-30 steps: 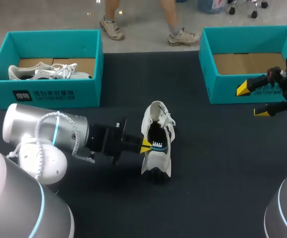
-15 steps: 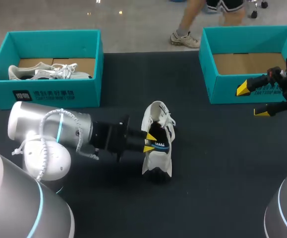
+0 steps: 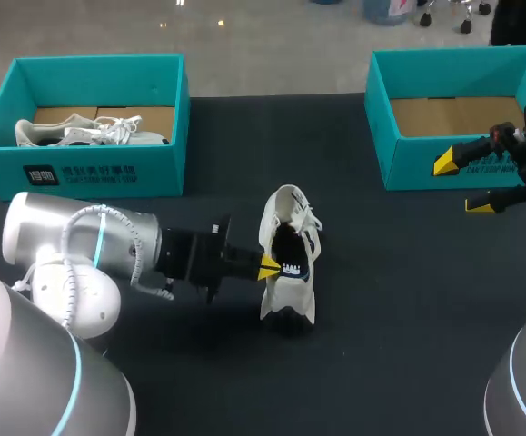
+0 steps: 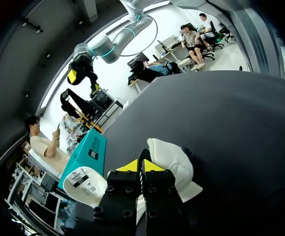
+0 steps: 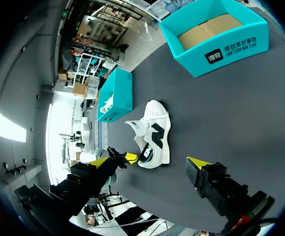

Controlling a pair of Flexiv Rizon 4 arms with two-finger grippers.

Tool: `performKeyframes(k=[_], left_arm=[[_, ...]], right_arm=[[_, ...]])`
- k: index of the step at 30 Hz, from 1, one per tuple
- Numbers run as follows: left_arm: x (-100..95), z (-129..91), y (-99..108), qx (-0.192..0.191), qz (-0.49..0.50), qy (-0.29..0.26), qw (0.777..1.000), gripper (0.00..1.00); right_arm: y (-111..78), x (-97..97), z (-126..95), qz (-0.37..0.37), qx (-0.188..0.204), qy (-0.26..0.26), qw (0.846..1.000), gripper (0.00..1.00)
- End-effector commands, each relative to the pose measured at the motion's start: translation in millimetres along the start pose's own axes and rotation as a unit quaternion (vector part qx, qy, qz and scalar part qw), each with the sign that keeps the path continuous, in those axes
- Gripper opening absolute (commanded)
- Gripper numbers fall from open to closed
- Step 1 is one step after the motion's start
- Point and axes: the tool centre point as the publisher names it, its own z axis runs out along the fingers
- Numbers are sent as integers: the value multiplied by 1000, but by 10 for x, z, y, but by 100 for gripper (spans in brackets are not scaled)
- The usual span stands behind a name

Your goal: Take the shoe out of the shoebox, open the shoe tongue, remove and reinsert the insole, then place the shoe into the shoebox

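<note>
Left gripper clenched at shoe collar, mid-frame; grip on insole unconfirmable. Wanted a slow, shallow pull; right gripper, splayed far right, should've braced it.

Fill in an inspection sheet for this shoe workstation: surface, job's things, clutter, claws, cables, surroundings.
Surface: black table.
Job's things: white shoe on the table, out of both boxes; left shoebox holds a second shoe; right shoebox shows only its cardboard floor.
Clutter: nothing seen.
Claws: left claw at the white shoe's opening; right claw open, empty, in front of the right shoebox.
Cables: white hose looped over the left arm.
Surroundings: office floor, people at desks.
</note>
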Motion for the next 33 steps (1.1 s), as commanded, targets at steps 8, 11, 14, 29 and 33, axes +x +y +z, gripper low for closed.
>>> performKeyframes(k=[8, 11, 14, 29, 33], left_arm=[[-125, -31, -56, 6, 21, 64, 998, 0], [-154, -73, -77, 3, 37, 106, 994, 0], [-203, -133, -88, -3, 66, 159, 985, 0], [-281, -296, -29, -45, 165, 398, 901, 0], [-281, -296, -29, -45, 165, 398, 901, 0]], right_arm=[[-4, -1, 2, 1, 0, -2, 1000, 100], [-4, -1, 2, 1, 0, -2, 1000, 100], [-4, -1, 2, 1, 0, -2, 1000, 100], [-4, -1, 2, 1, 0, -2, 1000, 100], [-4, -1, 2, 1, 0, -2, 1000, 100]])
